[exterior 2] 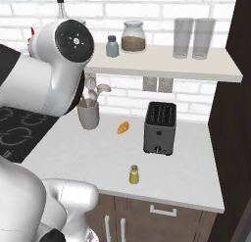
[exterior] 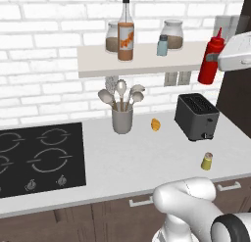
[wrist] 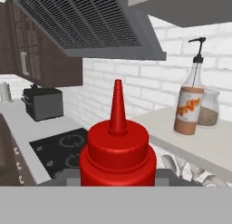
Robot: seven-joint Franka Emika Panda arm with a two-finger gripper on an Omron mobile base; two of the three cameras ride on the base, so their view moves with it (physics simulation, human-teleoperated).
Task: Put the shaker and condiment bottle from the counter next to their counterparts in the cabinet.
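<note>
My gripper [wrist: 118, 178] is shut on the red condiment bottle [wrist: 118, 150], whose nozzle points up in the hand view. From the left base view, the condiment bottle [exterior: 211, 60] hangs in the air in front of the right part of the cabinet shelf [exterior: 142, 65], level with it. On the shelf stand the tall glass bottle [exterior: 125, 35] with an orange label and the pale blue shaker [exterior: 162, 45]. The yellow-olive shaker [exterior: 207, 161] stands upright near the counter's [exterior: 127, 162] front right edge, also seen as the shaker [exterior 2: 134, 174].
A black toaster [exterior: 197, 116], a grey utensil holder [exterior: 122, 119] and a small orange item [exterior: 155, 124] are on the counter. The stove [exterior: 39, 155] lies left. Jars [exterior: 172, 34] and glasses [exterior 2: 193, 37] share the shelf. A dark tall cabinet [exterior 2: 235, 113] bounds the right.
</note>
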